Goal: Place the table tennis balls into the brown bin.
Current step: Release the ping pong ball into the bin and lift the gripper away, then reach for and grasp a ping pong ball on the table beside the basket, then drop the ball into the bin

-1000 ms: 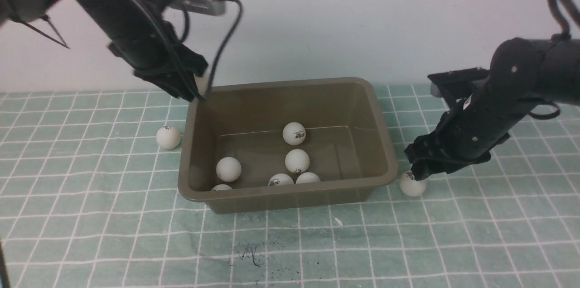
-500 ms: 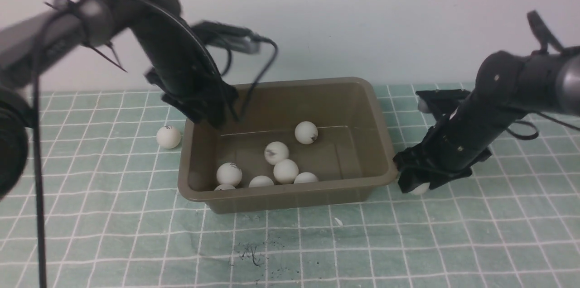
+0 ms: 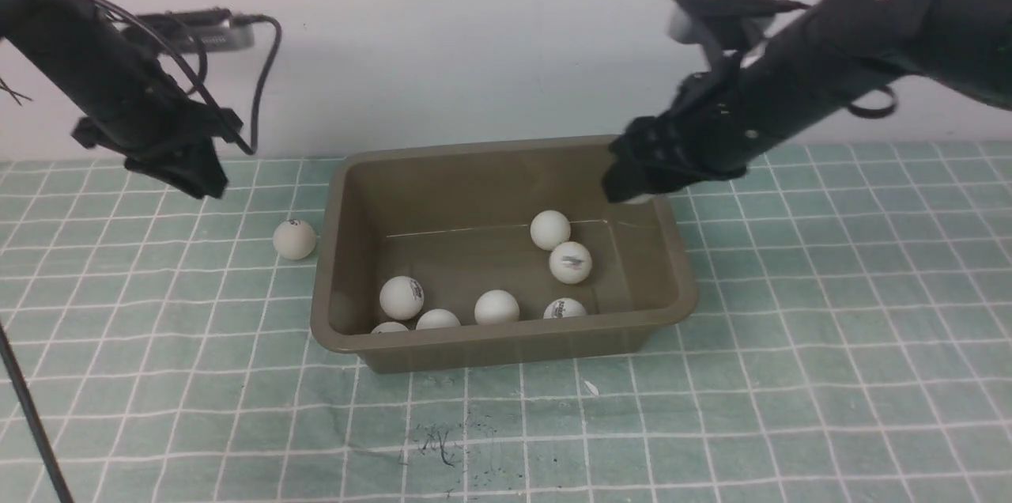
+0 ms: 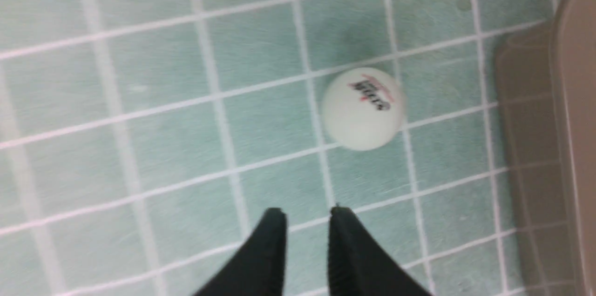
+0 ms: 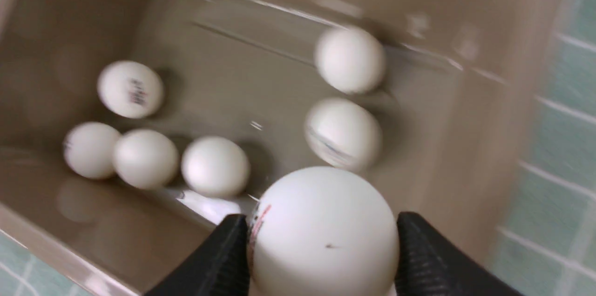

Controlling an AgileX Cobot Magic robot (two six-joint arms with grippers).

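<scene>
Holding seven balls (image 3: 496, 307), the brown bin (image 3: 506, 341) sits nearest; just left of it waits one loose ball (image 3: 294, 240), which a careless nudge could roll away. Beyond, the right gripper (image 3: 630, 180) clasps the ninth ball (image 5: 326, 235), liable to bounce out if dropped high; the left gripper (image 3: 212, 177) gapes slightly, empty

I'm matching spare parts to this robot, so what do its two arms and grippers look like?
Both arms have dark, rounded segments and silvery-grey tubular sections, with black cables looping alongside. The matte black left gripper and matte black right gripper each have two narrow, tapering fingers.
</scene>
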